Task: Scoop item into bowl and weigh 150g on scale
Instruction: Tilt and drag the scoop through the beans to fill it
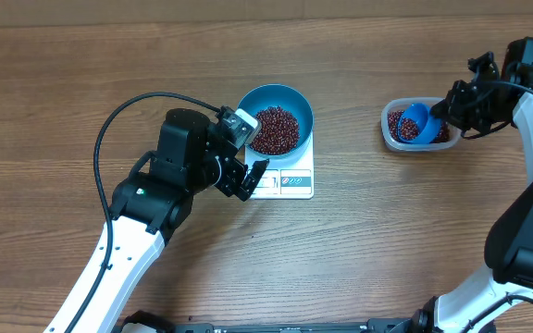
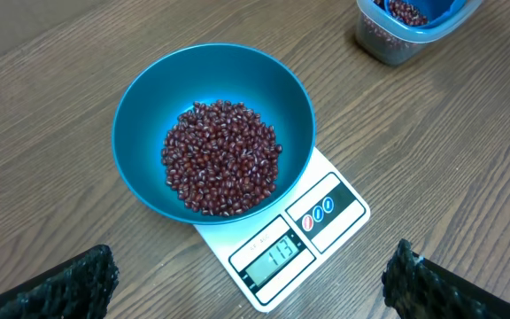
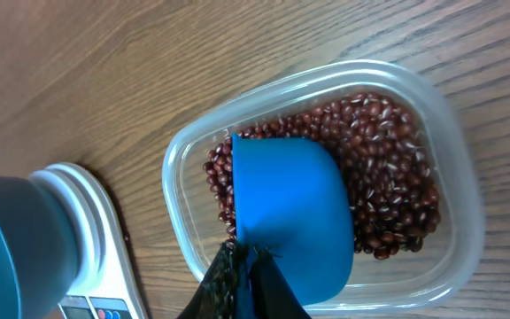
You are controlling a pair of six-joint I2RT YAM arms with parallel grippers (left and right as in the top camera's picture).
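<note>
The teal-blue bowl [image 1: 250, 100] stands on the white scale [image 1: 294, 182] and holds a heap of dark red-brown beans [image 1: 275, 129]. In the left wrist view the bowl [image 2: 140, 106], its beans [image 2: 222, 158] and the scale [image 2: 330, 208] show; the display reads 113. My left gripper [image 2: 251, 292] hangs wide open and empty above the scale's left edge. My right gripper [image 3: 248, 259] is shut on the handle of a small blue scoop [image 3: 290, 213]. The scoop sits down in a clear tub [image 3: 454, 186] of beans [image 3: 388, 168], its cup's outside facing the camera.
The clear tub [image 1: 389, 129] stands on the wooden table to the right of the scale, a short gap between them. The left arm [image 1: 169, 176] and its black cable lie left of the scale. The right arm [image 1: 526, 120] comes in along the right edge.
</note>
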